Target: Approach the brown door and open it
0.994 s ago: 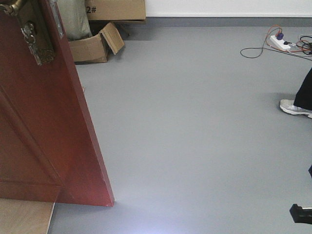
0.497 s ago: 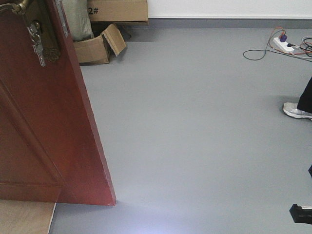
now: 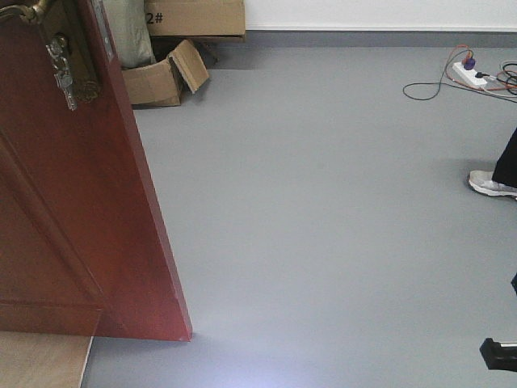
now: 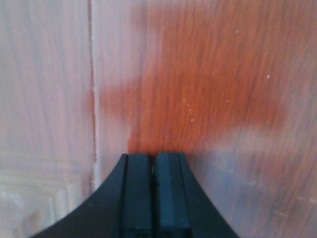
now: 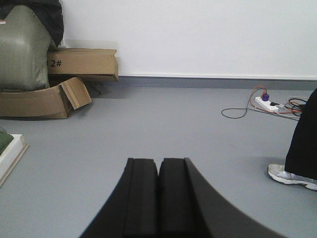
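The brown door [image 3: 73, 226] stands ajar at the left of the front view, its free edge slanting down to the grey floor. Its brass handle [image 3: 24, 11] and lock plate with hanging keys [image 3: 63, 73] sit at the top left. My left gripper [image 4: 154, 157] is shut and empty, its tips right up against the door's wood panel [image 4: 208, 89]. My right gripper [image 5: 158, 161] is shut and empty, pointing over open floor toward the far wall.
Cardboard boxes [image 3: 166, 73] and a green sack [image 5: 22, 49] lie by the far wall. A power strip with cables [image 3: 467, 74] lies at the far right. A person's shoe [image 3: 489, 184] stands at the right edge. A pale wooden threshold [image 3: 40, 360] lies under the door.
The view has shifted slightly since a second ago: the door edge and boxes sit a little further right and lower. Nothing visibly changed in the last half second.
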Robot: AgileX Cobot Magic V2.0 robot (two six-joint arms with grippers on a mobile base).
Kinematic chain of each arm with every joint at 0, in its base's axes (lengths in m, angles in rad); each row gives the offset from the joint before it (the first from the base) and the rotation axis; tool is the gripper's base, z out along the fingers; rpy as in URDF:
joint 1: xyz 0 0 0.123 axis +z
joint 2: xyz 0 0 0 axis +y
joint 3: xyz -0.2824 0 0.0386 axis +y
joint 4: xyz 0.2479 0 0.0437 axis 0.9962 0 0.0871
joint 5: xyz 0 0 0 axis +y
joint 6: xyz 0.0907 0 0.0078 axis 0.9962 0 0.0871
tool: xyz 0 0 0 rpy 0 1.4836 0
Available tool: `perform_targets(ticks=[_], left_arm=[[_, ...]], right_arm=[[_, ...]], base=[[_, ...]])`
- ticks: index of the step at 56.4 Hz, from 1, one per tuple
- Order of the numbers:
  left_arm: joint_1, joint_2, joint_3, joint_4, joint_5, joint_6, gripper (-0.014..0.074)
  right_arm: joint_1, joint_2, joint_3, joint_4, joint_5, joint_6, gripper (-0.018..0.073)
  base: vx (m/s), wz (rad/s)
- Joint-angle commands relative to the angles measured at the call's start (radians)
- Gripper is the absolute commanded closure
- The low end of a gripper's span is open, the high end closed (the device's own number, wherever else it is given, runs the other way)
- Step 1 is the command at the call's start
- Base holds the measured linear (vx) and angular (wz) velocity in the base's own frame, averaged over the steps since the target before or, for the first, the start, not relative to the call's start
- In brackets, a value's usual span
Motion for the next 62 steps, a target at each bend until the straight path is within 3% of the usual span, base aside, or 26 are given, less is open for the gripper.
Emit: perform_targets(ticks=[1, 13, 23, 36, 37, 43, 62], left_arm=[[-0.005, -0.026, -0.028, -0.003, -0.087, -0.005, 0.0603], [-0.005, -0.039, -0.012, -0.002, -0.083, -0.005, 0.0603], [-0.005, -0.178, 0.126, -0.010, -0.129, 0.000, 0.0603], [-0.024, -0.492, 0.520, 0.051, -0.279, -0.002, 0.0603], [-0.068, -0.735, 0.781, 0.142, -0.365, -0.035, 0.0603], [-0.100, -0.891, 0.934, 0.153, -0.409, -0.084, 0.0603], [-0.103, -1.252, 1.330, 0.146, -0.418, -0.055, 0.0603]], right_arm=[[0.002, -0.010, 0.004, -0.006, -0.082, -0.005, 0.0559], [0.002, -0.010, 0.004, -0.006, -0.082, -0.005, 0.0559], [0.002, -0.010, 0.004, -0.006, -0.082, -0.005, 0.0559], [0.001, -0.010, 0.004, -0.006, -0.082, -0.005, 0.0559], [0.001, -0.010, 0.004, -0.006, -0.082, -0.005, 0.0559], [0.001, -0.010, 0.004, -0.006, -0.082, -0.005, 0.0559], [0.001, -0.010, 0.004, -0.006, -0.082, -0.005, 0.0559]], base=[[0.00, 0.00], [0.00, 0.00], [0.00, 0.00], [0.00, 0.00], [0.00, 0.00], [0.00, 0.00], [0.00, 0.00]])
